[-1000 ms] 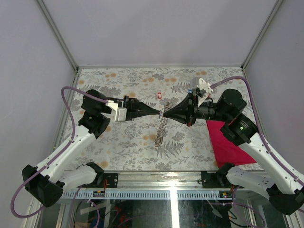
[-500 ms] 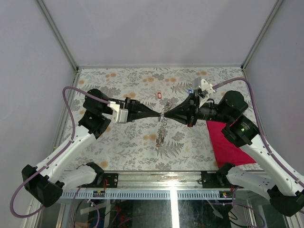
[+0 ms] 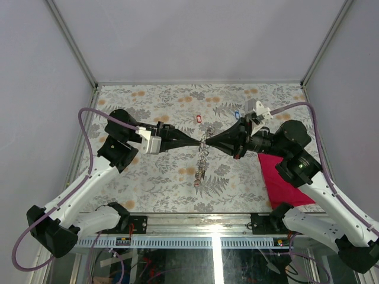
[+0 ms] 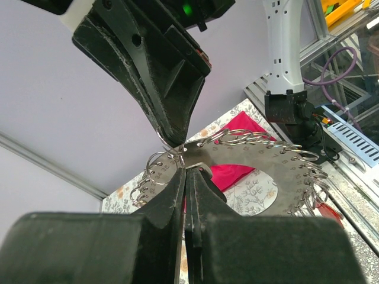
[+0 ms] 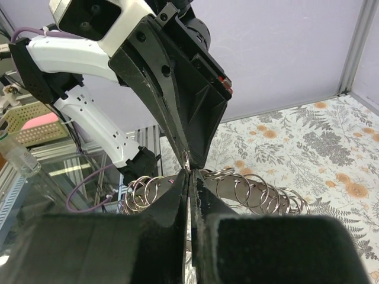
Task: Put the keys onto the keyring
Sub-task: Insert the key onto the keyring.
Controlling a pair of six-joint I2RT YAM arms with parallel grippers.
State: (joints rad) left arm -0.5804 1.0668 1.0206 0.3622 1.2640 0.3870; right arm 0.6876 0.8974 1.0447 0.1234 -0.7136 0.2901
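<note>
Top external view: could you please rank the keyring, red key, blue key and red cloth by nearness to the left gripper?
1. keyring, in the left gripper.
2. red key, just beyond.
3. blue key, back right.
4. red cloth, right side.

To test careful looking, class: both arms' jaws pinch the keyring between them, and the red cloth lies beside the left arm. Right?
Not quite: the red cloth lies beside the right arm, as the top external view shows. Both arms' jaws do pinch the keyring.
</note>
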